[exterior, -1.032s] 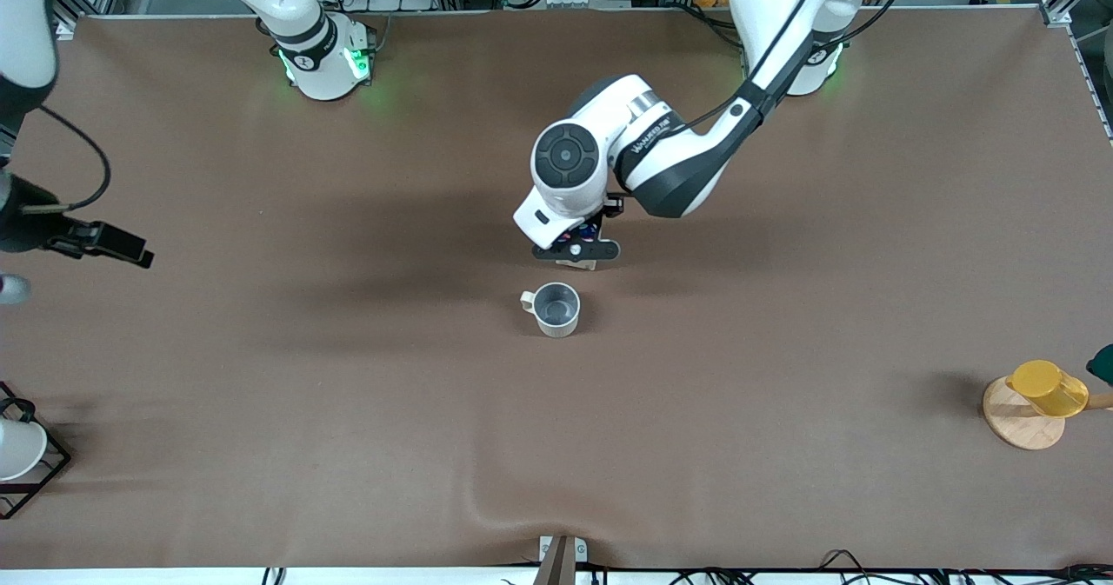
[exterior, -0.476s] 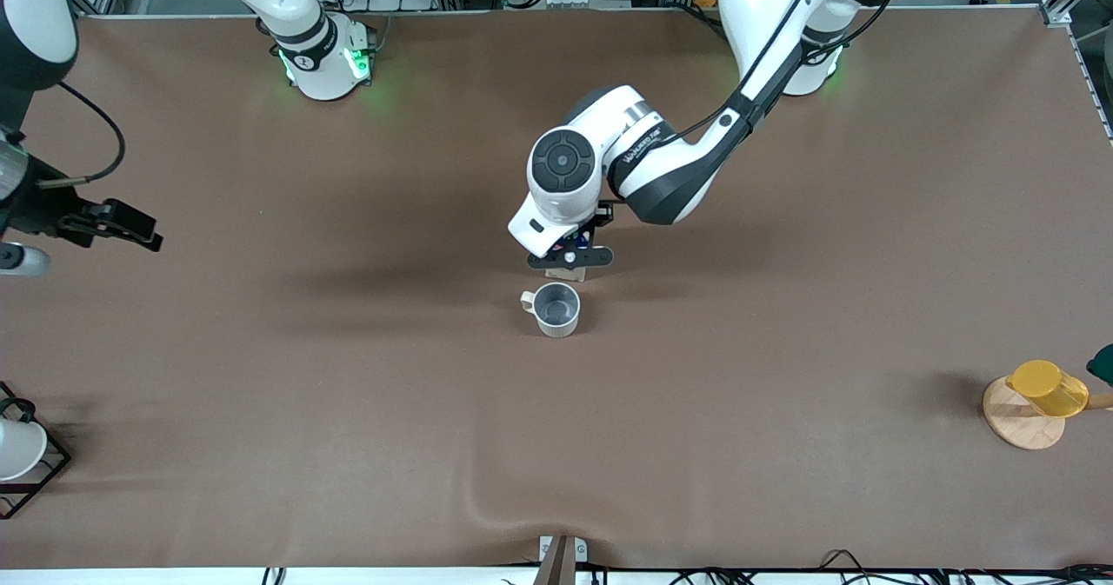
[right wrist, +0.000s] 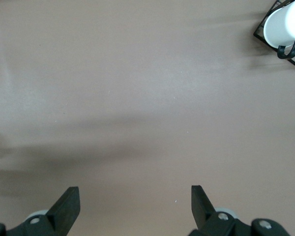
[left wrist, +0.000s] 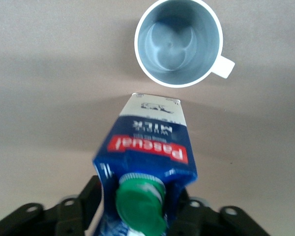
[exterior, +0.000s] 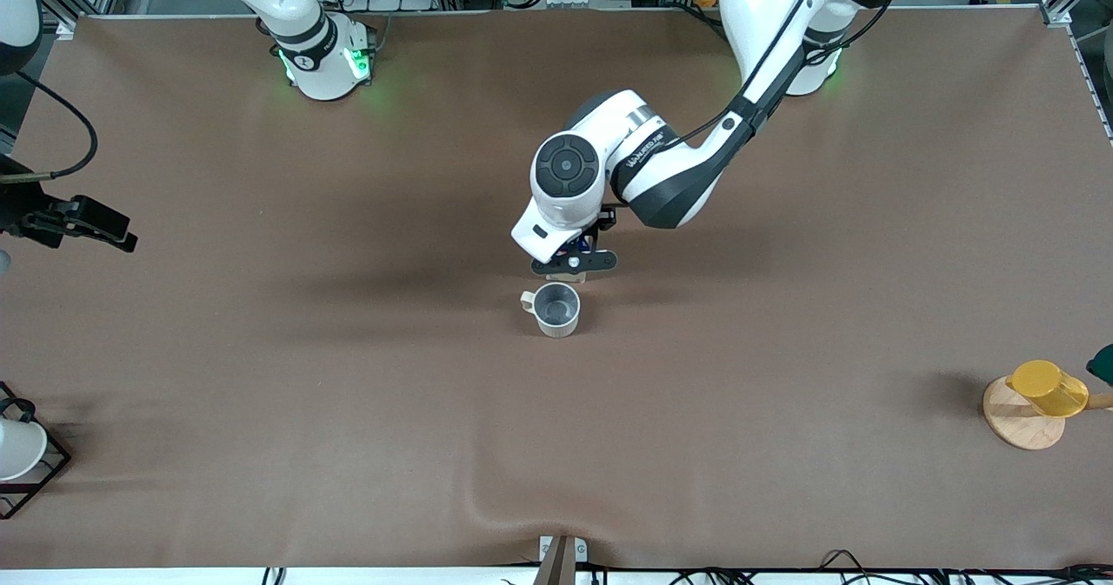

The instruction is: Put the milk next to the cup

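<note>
The milk [left wrist: 147, 142], a dark-blue carton with a green cap and red band, stands upright on the table right beside the cup [left wrist: 178, 42], a narrow gap apart. In the front view only a whitish bit of the milk [exterior: 571, 277] shows under my left gripper [exterior: 574, 262], just farther from the camera than the beige-grey cup [exterior: 555, 309]. My left gripper [left wrist: 140, 189] straddles the carton's top with its jaws slackened, a sliver of table showing beside one finger. My right gripper [right wrist: 135, 191] hangs open and empty over bare table at the right arm's end [exterior: 87, 222].
A yellow cup [exterior: 1048, 387] hangs on a wooden mug stand with a round base at the left arm's end. A white cup [right wrist: 285, 24] sits in a black wire rack [exterior: 35, 472] at the right arm's end, near the front camera.
The left hand came down a little toward the cup, set the milk on the table and eased its jaws apart. The right hand rose a little.
</note>
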Tool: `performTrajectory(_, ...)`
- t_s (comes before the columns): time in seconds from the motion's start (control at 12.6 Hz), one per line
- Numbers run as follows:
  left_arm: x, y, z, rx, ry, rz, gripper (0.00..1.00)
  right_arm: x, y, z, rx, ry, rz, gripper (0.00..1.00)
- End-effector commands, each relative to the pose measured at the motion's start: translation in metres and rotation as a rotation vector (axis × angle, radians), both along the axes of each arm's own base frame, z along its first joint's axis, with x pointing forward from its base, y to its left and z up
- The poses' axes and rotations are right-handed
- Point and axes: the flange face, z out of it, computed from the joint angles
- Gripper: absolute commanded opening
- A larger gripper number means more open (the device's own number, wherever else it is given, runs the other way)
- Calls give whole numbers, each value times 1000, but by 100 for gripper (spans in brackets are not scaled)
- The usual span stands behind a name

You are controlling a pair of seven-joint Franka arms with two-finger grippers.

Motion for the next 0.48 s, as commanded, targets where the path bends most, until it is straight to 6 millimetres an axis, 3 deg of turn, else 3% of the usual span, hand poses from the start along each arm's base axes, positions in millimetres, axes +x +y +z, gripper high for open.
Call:
performTrajectory(0.0, -1, -1, 31, -23, -16, 28, 100, -5, -15, 10, 37, 36, -37, 100)
performTrajectory(0.16, 8, 10, 74, -70, -61, 59, 100, -15, -8, 17, 58, 79, -10, 100)
performTrajectory(0.4, 40, 70, 159, -138, -138, 175, 100, -19, -8, 21, 49, 35, 7, 100)
